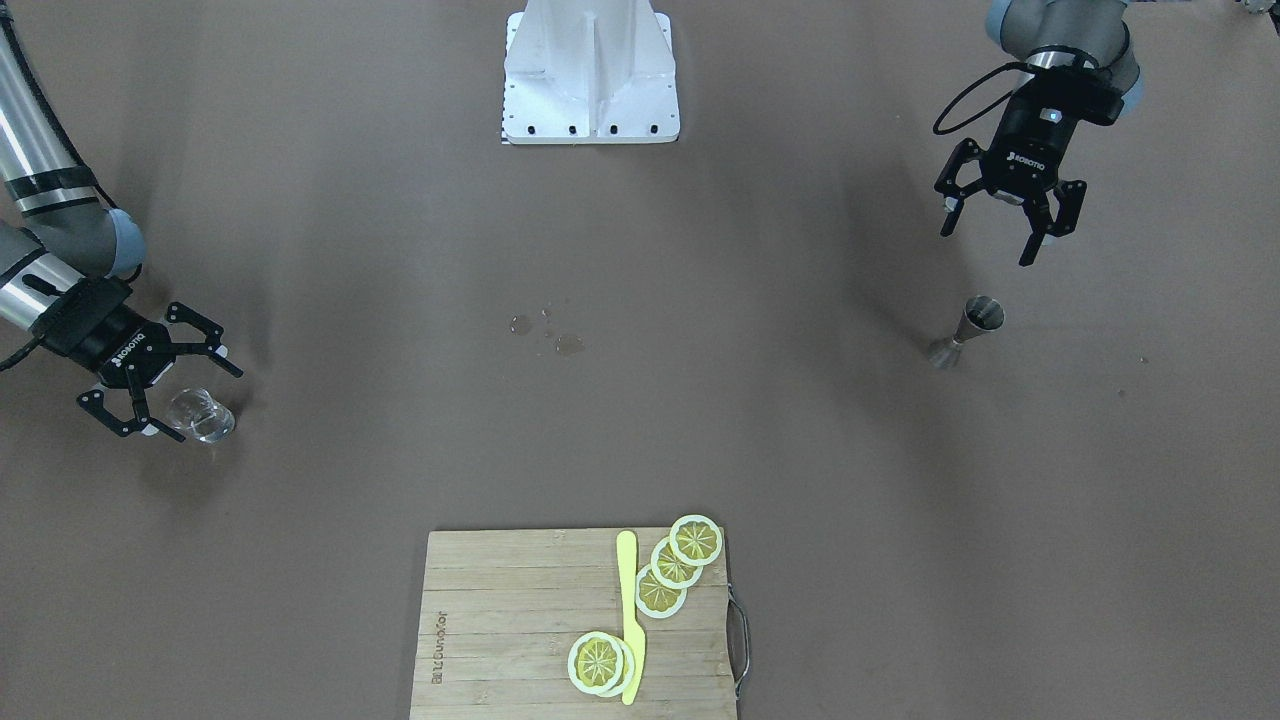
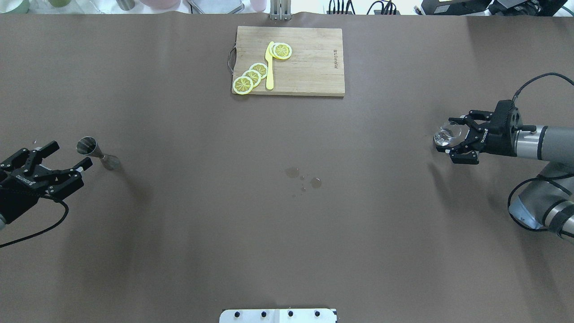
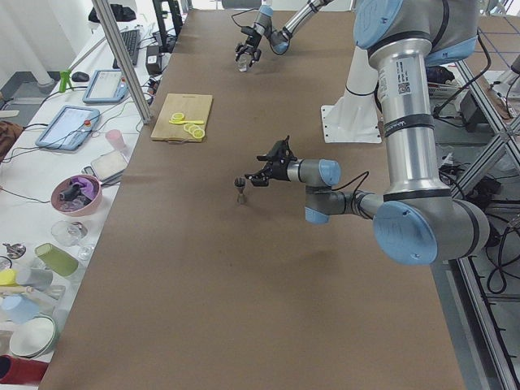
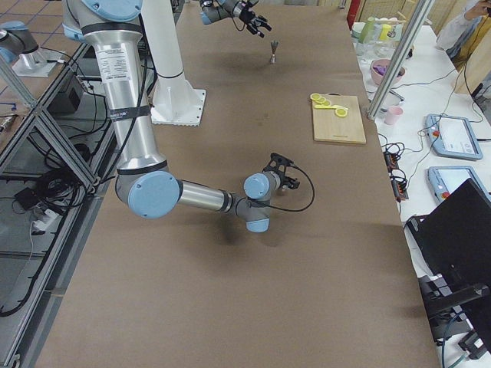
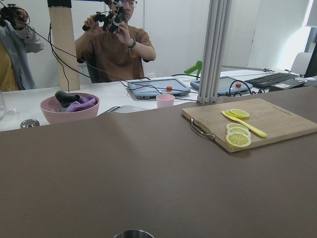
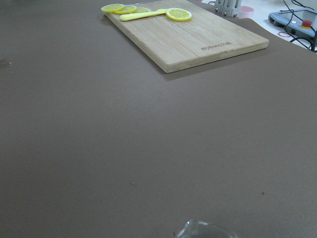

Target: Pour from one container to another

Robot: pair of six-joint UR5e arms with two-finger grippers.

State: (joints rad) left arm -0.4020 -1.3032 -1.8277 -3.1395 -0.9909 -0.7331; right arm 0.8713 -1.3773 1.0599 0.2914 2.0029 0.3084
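Clearance on the table (image 2: pixel 179 224) is widest across the middle, where a broad bare stretch separates the two containers; only a small cluster of liquid drops (image 2: pixel 305 177) lies near the centre. The cutting board (image 2: pixel 309 63) sits at the far edge, opposite the robot base (image 1: pixel 590 80), and carries lemon slices (image 2: pixel 251 77) and a yellow knife (image 2: pixel 269 67). It is well apart from both arms. The metal jigger (image 2: pixel 92 150) stands upright toward the table's left end, with bare surface on every side. The left gripper (image 2: pixel 71 153) is positioned just beside the jigger on the robot's side. Its fingers are spread wide, they grip nothing, and no contact with the jigger is visible. In the left wrist view only the jigger rim appears, at the bottom edge of the frame. The clear glass (image 2: pixel 446 133) stands toward the table's right end, again with bare surface around it. The right gripper (image 2: pixel 450 137) is low at the glass with its fingers spread wide, and the glass lies between the fingertips. In the front-facing view one fingertip is at the glass wall, but whether it touches cannot be told. The fingers are not closed on the glass. The right wrist view shows only the glass rim at its bottom edge.
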